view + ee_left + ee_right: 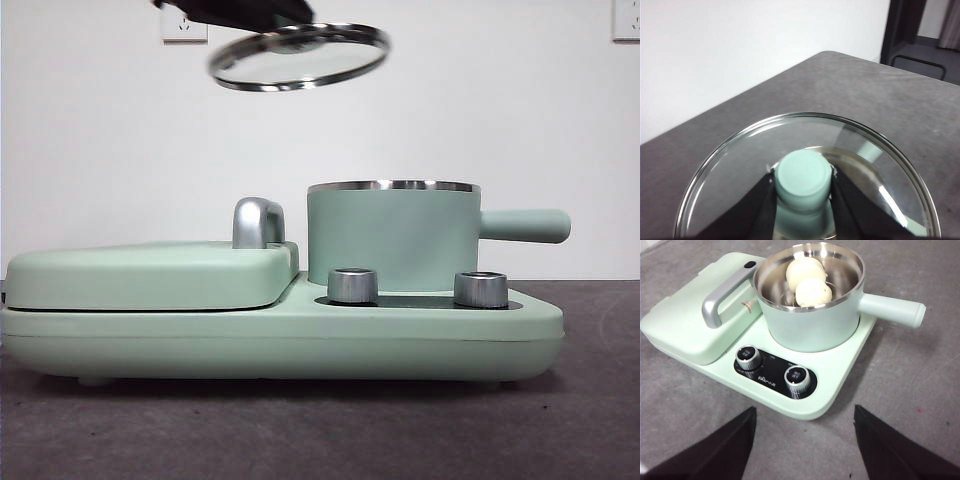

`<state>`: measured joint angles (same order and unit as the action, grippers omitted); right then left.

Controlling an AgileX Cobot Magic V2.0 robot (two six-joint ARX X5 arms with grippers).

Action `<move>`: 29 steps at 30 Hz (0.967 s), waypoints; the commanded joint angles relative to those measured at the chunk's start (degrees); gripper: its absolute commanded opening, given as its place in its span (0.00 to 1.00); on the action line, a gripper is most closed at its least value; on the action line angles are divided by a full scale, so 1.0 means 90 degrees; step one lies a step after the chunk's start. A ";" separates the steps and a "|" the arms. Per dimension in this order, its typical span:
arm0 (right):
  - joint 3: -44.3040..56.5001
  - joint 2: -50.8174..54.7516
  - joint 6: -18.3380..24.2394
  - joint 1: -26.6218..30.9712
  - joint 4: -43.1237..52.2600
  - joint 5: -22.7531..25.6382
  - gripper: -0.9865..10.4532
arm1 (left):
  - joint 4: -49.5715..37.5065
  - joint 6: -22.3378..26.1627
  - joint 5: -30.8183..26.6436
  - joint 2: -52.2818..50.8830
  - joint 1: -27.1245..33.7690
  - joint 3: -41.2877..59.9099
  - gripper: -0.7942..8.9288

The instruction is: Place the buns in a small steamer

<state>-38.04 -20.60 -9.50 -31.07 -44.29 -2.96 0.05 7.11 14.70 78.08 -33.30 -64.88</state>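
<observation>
My left end effector is clamped on the green knob of the glass lid, one jaw on each side of it. In the front view the lid hangs tilted, high above the bench and up and to the left of the pot, well apart from it. It is a clear disc with a steel rim, and I can see the grey bench straight through it.

My right end effector hovers over the bench in front of the cooker, jaws spread wide and holding nothing.

The small steamer stands on the cooker, beside the flat hinged griddle lid with its chrome handle. It is a mint-green round pot with a steel rim, a shiny steel inside and a straight green side handle. It is uncovered. Both buns lie inside it, cream-white and touching each other. Two steel dials sit on the black panel in front of the pot.
</observation>
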 commanded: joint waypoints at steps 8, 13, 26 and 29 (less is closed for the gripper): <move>-0.0056 -0.0002 -0.0063 -0.0039 0.0163 0.0131 0.35 | -0.0512 -0.0107 0.0015 0.1258 -0.0425 -0.0782 0.10; -0.0056 -0.0002 -0.0063 -0.0039 0.0163 0.0223 0.35 | -0.0874 -0.0107 0.0015 0.1785 -0.0517 -0.0942 0.10; -0.0056 -0.0002 -0.0063 -0.0039 0.0160 0.0408 0.35 | -0.1435 -0.0032 0.0015 0.2455 -0.0554 -0.0964 0.10; -0.0056 -0.0027 -0.0063 -0.0039 0.0160 0.0515 0.35 | -0.1433 -0.0027 0.0015 0.2482 -0.0554 -0.0964 0.10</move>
<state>-38.04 -20.60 -9.50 -31.07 -43.46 1.43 -10.85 6.42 14.74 99.50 -37.69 -71.64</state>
